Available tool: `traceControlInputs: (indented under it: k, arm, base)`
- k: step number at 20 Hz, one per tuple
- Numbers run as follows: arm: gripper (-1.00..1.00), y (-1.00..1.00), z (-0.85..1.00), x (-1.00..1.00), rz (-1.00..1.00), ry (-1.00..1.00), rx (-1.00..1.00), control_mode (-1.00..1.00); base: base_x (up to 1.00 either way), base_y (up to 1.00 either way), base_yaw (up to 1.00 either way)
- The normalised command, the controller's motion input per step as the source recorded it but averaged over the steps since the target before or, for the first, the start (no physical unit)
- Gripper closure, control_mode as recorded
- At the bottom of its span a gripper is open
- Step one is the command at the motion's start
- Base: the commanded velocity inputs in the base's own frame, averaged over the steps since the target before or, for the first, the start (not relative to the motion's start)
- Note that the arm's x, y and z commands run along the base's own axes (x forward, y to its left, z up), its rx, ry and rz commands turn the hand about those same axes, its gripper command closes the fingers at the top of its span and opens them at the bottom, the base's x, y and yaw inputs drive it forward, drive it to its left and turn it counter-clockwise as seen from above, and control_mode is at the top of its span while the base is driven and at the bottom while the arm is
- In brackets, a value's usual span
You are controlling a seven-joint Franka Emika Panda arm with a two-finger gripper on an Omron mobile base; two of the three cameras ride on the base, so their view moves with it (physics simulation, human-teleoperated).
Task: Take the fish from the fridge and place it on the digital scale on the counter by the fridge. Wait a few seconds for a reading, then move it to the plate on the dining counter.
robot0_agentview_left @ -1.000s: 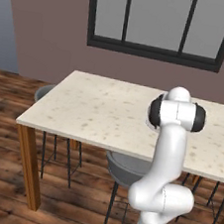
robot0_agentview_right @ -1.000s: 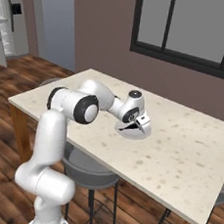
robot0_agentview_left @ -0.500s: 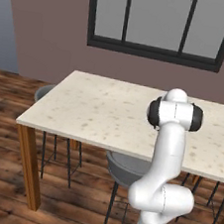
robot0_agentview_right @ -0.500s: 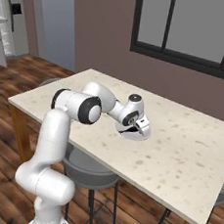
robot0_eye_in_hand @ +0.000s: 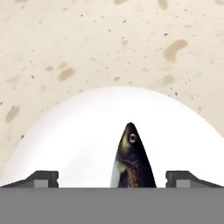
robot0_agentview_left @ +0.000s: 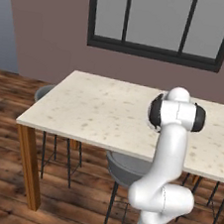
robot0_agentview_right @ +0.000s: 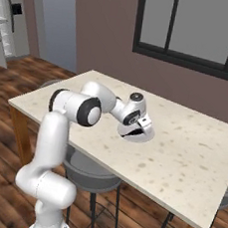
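Fish (robot0_eye_in_hand: 132,162), one small slim grey-silver one with a dark back, is cut off in my hand view: I get the head and eye, while the body and tail run out under the bottom edge. It lies on the single shallow round whitish plate (robot0_eye_in_hand: 78,144), head pointing away from the gripper (robot0_eye_in_hand: 112,179). The two dark fingertips (robot0_eye_in_hand: 41,178) stand wide to either side of it with clear white plate between each tip and the fish, so the gripper is released and not touching it.

From the right base view I can make out the plate (robot0_agentview_right: 146,136) as a pale disc under the hand, but the fish there is too small and shadowed to tell. The gripper (robot0_agentview_right: 135,133) hangs low over it. The plate sits on the beige speckled stone tabletop (robot0_agentview_right: 192,145) with wooden legs.

In the left base view the arm's own elbow blocks that part of the tabletop (robot0_agentview_left: 94,111). I count three grey round stools (robot0_agentview_left: 126,167) tucked beneath.
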Motion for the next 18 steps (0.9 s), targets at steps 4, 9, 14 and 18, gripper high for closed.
traceControlInputs:
  k: [4,9,14,18]
  arm:
    - [-1.0,0.15,0.94,-0.69,0.0,-0.3,0.0,-1.0]
    - [-1.0,0.2,1.0,-0.96,0.0,-0.29,0.0,-1.0]
    - [-1.0,0.33,1.0,-1.0,0.0,-0.17,0.0,-1.0]
    - [-1.0,0.45,1.0,-1.0,0.0,-0.11,0.0,-1.0]
  base:
    - [0.0,0.0,0.0]
    - [0.0,0.0,0.0]
    - [0.0,0.0,0.0]
    - [0.0,0.0,0.0]
